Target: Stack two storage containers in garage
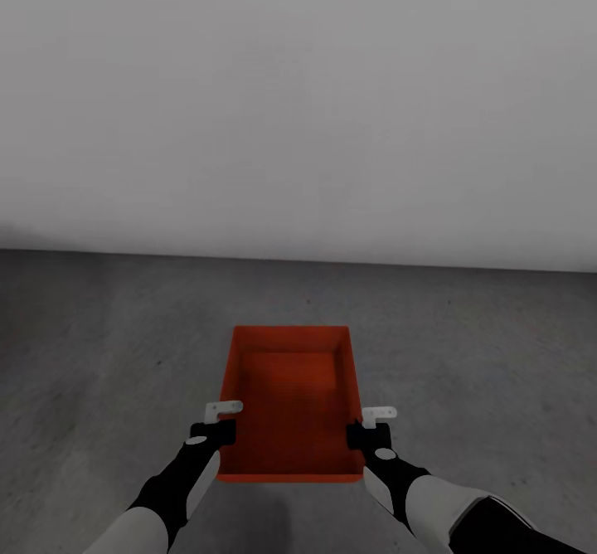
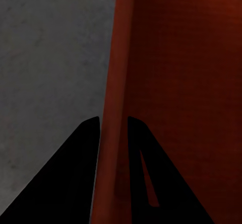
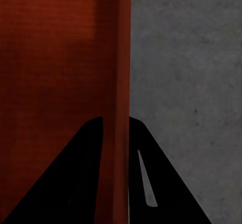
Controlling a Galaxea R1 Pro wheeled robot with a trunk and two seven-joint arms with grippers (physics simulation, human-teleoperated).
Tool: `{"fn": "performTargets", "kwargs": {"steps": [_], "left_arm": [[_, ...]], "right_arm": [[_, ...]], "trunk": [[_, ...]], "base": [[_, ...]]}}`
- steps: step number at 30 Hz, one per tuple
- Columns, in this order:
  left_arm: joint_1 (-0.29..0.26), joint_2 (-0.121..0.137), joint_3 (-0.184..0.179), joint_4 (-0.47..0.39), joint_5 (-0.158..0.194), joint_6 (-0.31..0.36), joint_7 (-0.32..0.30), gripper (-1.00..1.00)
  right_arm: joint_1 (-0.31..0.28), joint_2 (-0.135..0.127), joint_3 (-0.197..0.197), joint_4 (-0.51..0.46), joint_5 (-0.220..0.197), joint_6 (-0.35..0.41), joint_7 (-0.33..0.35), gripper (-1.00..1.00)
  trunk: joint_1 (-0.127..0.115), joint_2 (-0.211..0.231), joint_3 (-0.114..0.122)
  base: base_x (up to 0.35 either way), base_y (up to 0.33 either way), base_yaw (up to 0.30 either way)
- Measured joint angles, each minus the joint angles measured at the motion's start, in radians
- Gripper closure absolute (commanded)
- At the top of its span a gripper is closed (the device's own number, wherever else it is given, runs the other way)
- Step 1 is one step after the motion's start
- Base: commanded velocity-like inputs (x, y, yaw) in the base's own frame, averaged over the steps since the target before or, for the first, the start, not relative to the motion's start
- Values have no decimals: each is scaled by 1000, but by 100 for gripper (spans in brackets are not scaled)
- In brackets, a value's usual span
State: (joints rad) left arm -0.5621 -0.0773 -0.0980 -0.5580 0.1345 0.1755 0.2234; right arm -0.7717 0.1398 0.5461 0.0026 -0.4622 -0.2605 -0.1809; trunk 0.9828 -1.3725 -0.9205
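One orange-red storage container (image 1: 290, 405) lies lengthwise in front of me over the garage's dark grey concrete floor (image 1: 99, 355). Its open top faces up and it is empty. My left gripper (image 1: 222, 421) is shut on its left side wall near the close end. My right gripper (image 1: 367, 425) is shut on the right side wall opposite. In the left wrist view the thin wall (image 2: 113, 83) runs between the black fingers of the left gripper (image 2: 113, 119). The right wrist view shows the same for the right gripper (image 3: 115, 118) and the wall (image 3: 123, 58). Whether the tray touches the floor I cannot tell.
A plain white wall (image 1: 298, 106) stands ahead and meets the floor just beyond the container. Mottled grey concrete stretches to the left and right of the tray.
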Motion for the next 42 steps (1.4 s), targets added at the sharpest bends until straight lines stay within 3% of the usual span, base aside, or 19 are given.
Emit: {"fn": "performTargets", "kwargs": {"steps": [14,42], "left_arm": [[0,0,0,-1,0,0,0,100],[0,0,1,-1,-2,0,-1,100]], "right_arm": [[0,0,-1,0,0,-1,0,100],[0,0,-1,0,0,-1,0,100]], "trunk": [[54,-98,-42],[161,-294,-97]], "base": [[0,0,0],[0,0,0]]}}
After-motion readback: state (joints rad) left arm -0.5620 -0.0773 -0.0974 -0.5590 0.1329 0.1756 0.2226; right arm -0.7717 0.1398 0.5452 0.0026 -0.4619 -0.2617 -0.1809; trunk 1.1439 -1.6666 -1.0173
